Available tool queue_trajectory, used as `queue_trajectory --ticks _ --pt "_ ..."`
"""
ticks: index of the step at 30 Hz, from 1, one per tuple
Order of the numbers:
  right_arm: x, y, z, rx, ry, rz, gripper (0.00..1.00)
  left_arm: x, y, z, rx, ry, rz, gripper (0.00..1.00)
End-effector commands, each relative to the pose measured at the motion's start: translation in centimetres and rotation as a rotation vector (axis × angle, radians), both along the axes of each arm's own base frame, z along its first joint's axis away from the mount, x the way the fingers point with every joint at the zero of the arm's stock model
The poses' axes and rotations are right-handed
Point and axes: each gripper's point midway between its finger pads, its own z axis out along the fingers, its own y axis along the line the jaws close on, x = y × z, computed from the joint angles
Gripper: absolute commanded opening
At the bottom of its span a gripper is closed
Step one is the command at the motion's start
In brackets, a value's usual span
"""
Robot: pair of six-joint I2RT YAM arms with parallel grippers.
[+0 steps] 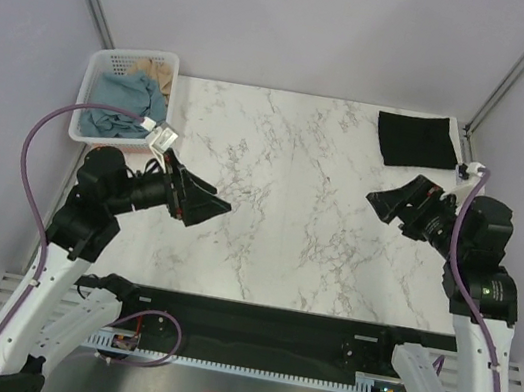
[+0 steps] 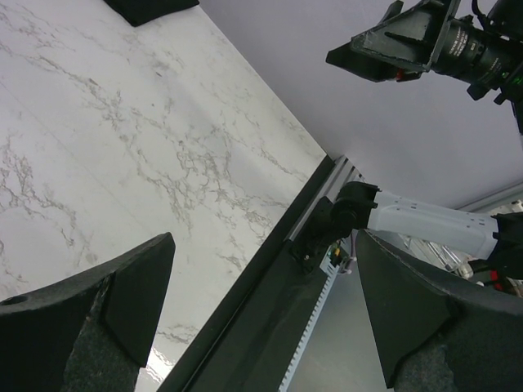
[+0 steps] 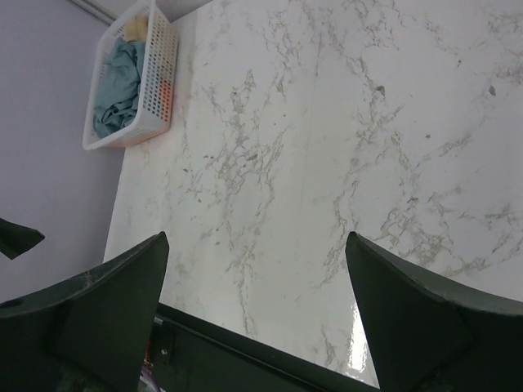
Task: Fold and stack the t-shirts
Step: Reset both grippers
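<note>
A black t-shirt [image 1: 416, 140] lies folded flat at the table's back right corner; its edge shows at the top of the left wrist view [image 2: 151, 8]. A crumpled dusty blue t-shirt [image 1: 122, 95] and a tan one [image 1: 157, 69] sit in the white basket [image 1: 84, 94] at the back left, also visible in the right wrist view [image 3: 155, 73]. My left gripper [image 1: 210, 202] hovers open over the table's left side, pointing right, with nothing between its fingers [image 2: 263, 245]. My right gripper [image 1: 388, 203] hovers open on the right, pointing left, also holding nothing [image 3: 257, 241].
The white marble tabletop [image 1: 291, 201] stretches between the two grippers. A black rail [image 1: 251, 316] runs along the near edge. Grey walls and corner posts close in the back and sides. Purple cables [image 1: 30, 155] loop beside each arm.
</note>
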Motion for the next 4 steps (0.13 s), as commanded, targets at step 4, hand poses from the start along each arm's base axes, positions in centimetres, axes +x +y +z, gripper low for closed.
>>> queue_trajectory --ticks 4 --pt "-0.44 0.26 1.19 0.023 -0.043 0.009 0.98 -0.63 0.00 0.15 -0.016 0.021 -0.013 1.00"
